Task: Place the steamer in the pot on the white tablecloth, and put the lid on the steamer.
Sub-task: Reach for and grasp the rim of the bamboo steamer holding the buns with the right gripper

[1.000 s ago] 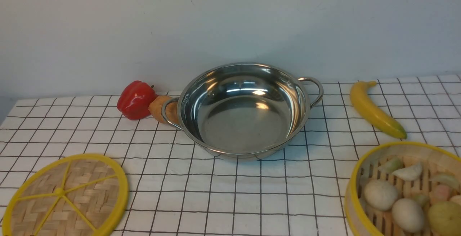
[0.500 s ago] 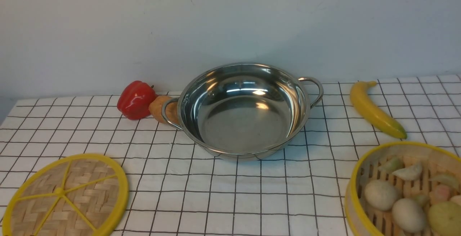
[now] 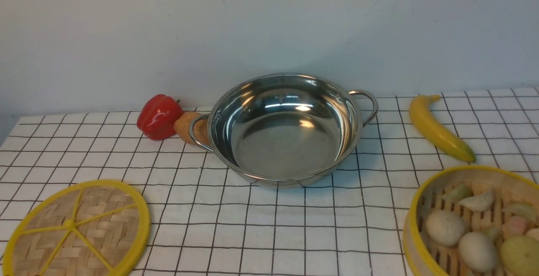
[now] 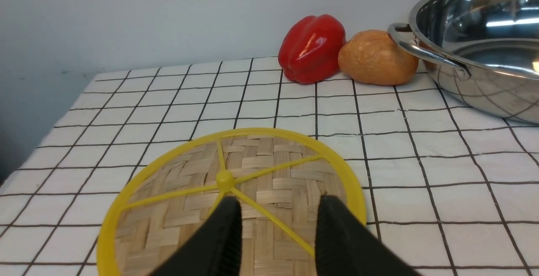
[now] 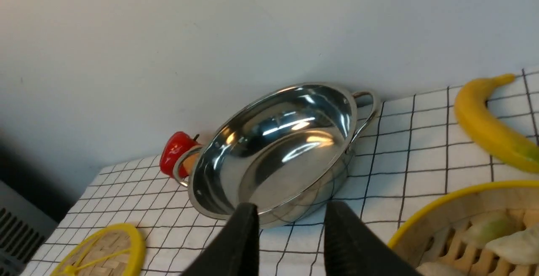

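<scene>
Woven bamboo lid [image 4: 278, 191] lies beyond the left hand [image 4: 278, 202], its fingers parted.

Empty, shiny pot [image 3: 286, 141] on white tablecloth [image 3: 261, 234]

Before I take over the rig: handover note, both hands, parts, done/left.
Left hand: open, holding nothing, lid behind its fingers in its wrist view.
Right hand: open, holding nothing.
Lid: flat on the white tablecloth, near left.
Pot: on the cloth, centre back, empty.
Steamer: near right, on the cloth, food inside, partly out of the front view.
Done: neither placement.
Left: steamer into pot, then lid onto steamer. The food could shift, so I'd keep the steamer level.
</scene>
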Available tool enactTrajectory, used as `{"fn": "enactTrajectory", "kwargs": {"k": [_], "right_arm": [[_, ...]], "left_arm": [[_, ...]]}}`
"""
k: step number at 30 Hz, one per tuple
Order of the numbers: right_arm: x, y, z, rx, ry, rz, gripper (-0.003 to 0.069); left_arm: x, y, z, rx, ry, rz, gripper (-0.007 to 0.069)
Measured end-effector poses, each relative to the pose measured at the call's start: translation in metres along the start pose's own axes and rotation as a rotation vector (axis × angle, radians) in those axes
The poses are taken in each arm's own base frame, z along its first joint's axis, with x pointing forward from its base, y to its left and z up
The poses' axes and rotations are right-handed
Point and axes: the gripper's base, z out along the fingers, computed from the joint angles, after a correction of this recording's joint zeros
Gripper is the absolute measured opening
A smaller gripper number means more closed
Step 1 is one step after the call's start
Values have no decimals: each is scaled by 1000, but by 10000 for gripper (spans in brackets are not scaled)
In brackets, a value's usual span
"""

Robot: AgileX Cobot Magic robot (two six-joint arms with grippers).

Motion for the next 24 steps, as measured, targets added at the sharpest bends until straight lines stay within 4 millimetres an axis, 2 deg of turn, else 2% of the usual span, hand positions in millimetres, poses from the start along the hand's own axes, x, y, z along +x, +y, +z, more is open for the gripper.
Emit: {"fn": "enactTrajectory", "kwargs": {"k": [4,5,9,10,16,20,24], "right_arm": [[-8,5,13,-13,158,-137,240],[-13,9,19,-28,268,-202,240],[-30,14,32,-34,470,-281,240],[-32,15,33,-34,473,-287,240],[-50,-1,62,84,649,-320,240],[-44,-10,79,118,766,-284,240],[-25,-9,103,136,900,-290,240]], "left_arm": [[0,0,0,0,0,0,243],[0,0,0,0,0,0,243],[0,0,0,0,0,0,243],[0,0,0,0,0,0,243],[0,0,0,0,0,0,243],[0,0,0,0,0,0,243],[0,0,0,0,0,0,243]]}}
